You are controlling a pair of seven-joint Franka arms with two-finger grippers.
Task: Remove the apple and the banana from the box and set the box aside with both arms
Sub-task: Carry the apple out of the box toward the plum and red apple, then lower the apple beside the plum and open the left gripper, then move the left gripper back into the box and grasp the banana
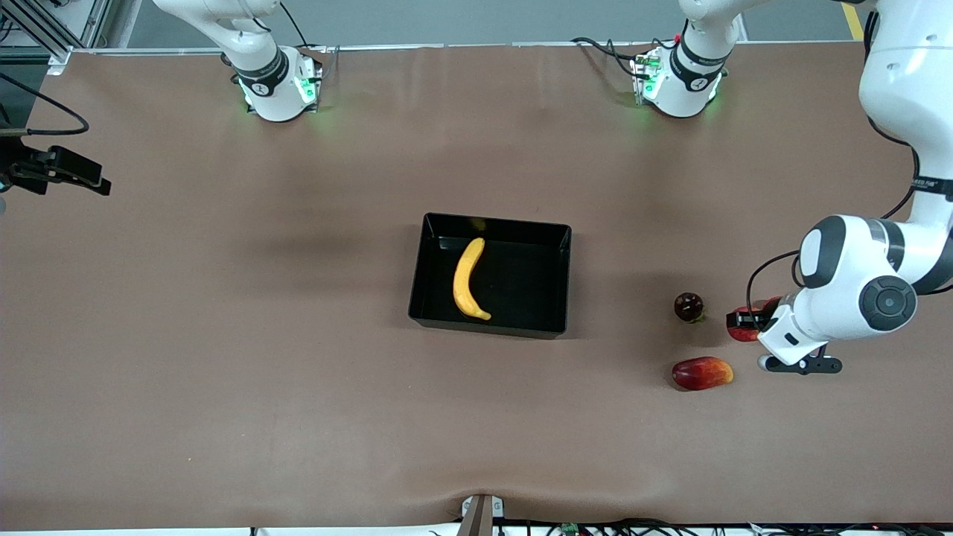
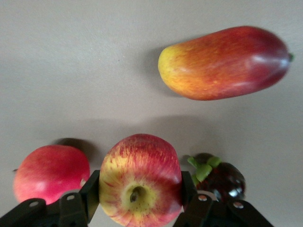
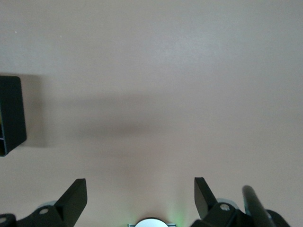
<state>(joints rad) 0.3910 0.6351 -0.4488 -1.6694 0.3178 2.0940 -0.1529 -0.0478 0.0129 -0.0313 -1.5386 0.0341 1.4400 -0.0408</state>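
Left claw (image 2: 137,198) clamps the apple (image 2: 139,187) at the left arm's end of the surface (image 1: 223,335). Right claw (image 3: 140,196) waits, wide. Banana (image 1: 469,279) lies in box (image 1: 555,246).

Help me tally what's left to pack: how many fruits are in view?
5: banana in the black tray; streaked apple in the left gripper's jaws; plain red fruit, dark purple fruit and mango on the table beside it.

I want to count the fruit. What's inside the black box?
Inside the black box lies one yellow banana, alone on the bare black floor. The bit of floor under the banana is covered, so that cannot be seen.
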